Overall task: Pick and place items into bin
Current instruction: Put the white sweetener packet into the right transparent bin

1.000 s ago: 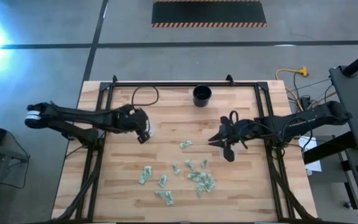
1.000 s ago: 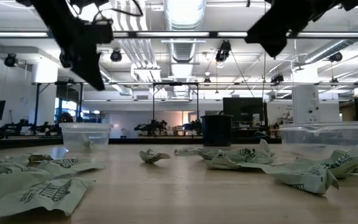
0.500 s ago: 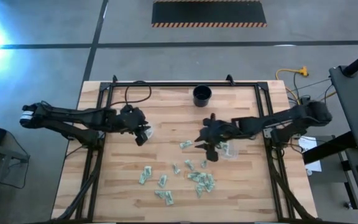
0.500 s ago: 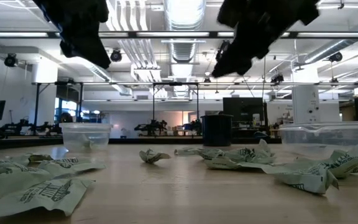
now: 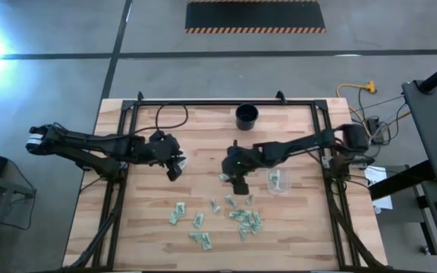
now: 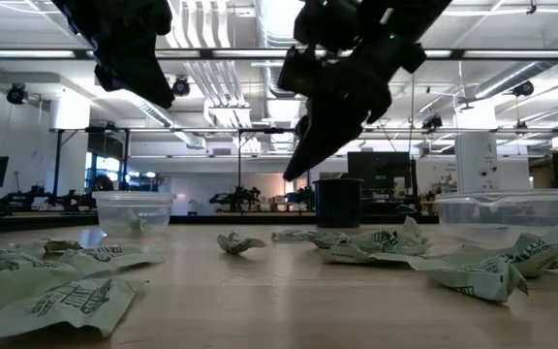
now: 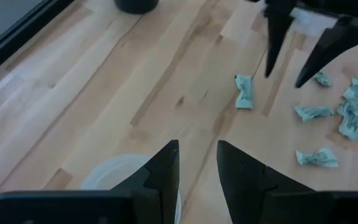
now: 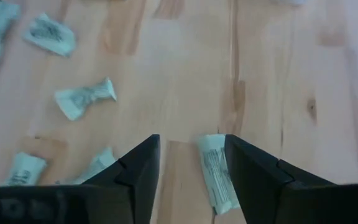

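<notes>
Several small pale green and white packets (image 5: 243,220) lie scattered on the near half of the wooden table (image 5: 203,129). One packet (image 8: 216,174) lies alone on the wood. My right gripper (image 8: 194,165) hangs open above it, one finger on either side, clear of it; its fingertips (image 6: 301,167) are well above the table. My left gripper (image 7: 197,165) hovers open, with a narrow gap and nothing in it, over the left clear tub (image 5: 182,161). The right clear tub (image 5: 278,180) holds a packet.
A black cup (image 5: 246,116) stands at the table's far edge, in the middle. A black metal frame (image 5: 218,102) borders the far edge and both sides. Bare wood lies between the two tubs and the cup.
My right gripper has swung from over the right clear tub toward the table's left edge and has come lower. It now hangs over the lone packet near the table's middle. The right tub, covered by the arm before, now shows with a packet inside.
</notes>
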Tool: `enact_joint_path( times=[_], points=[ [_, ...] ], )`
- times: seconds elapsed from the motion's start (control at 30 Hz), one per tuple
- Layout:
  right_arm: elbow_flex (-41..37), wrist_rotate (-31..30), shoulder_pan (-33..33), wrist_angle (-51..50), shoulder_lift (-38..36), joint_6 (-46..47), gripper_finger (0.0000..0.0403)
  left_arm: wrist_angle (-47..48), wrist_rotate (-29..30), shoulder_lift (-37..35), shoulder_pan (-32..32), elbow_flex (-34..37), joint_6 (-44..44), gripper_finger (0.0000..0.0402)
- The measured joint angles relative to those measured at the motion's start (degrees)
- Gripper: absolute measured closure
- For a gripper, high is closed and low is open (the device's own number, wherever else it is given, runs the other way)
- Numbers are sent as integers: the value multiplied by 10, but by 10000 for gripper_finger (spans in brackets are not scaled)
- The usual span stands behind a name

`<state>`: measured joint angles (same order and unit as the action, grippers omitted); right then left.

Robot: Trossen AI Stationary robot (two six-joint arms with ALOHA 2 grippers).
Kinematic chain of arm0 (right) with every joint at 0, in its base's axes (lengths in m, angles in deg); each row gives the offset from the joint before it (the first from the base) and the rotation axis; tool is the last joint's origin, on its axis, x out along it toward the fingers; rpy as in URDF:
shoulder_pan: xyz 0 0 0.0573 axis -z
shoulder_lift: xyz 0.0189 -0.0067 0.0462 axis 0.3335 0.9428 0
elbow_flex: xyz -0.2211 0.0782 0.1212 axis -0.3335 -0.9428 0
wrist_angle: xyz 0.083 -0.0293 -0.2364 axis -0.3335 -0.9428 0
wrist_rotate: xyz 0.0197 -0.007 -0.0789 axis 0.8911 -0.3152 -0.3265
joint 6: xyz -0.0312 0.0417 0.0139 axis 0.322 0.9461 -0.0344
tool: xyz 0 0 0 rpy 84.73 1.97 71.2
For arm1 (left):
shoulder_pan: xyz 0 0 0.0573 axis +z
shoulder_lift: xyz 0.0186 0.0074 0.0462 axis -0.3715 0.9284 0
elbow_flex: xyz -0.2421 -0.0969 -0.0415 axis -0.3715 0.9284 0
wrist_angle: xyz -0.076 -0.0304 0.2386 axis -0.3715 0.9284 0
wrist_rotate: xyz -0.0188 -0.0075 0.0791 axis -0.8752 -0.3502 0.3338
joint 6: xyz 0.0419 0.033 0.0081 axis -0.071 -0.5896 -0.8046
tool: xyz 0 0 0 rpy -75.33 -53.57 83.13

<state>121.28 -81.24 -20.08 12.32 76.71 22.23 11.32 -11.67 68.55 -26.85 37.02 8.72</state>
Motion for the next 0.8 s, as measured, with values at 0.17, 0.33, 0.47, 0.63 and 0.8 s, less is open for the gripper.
enact_joint_path(
  times=[0.17,0.33,0.47,0.63,0.8],
  points=[
    [21,2,6,-16,40,-11,223,-10,0,0,-5,0,0,310],
    [35,9,14,-17,73,-6,223,-16,0,0,-10,0,0,310],
    [48,9,19,-16,96,5,223,-16,0,0,-12,0,-1,310],
    [57,9,25,-22,117,32,223,-17,0,0,-14,0,-1,310],
    [56,6,25,-42,119,34,223,-17,0,0,-15,0,-1,310]
  ],
)
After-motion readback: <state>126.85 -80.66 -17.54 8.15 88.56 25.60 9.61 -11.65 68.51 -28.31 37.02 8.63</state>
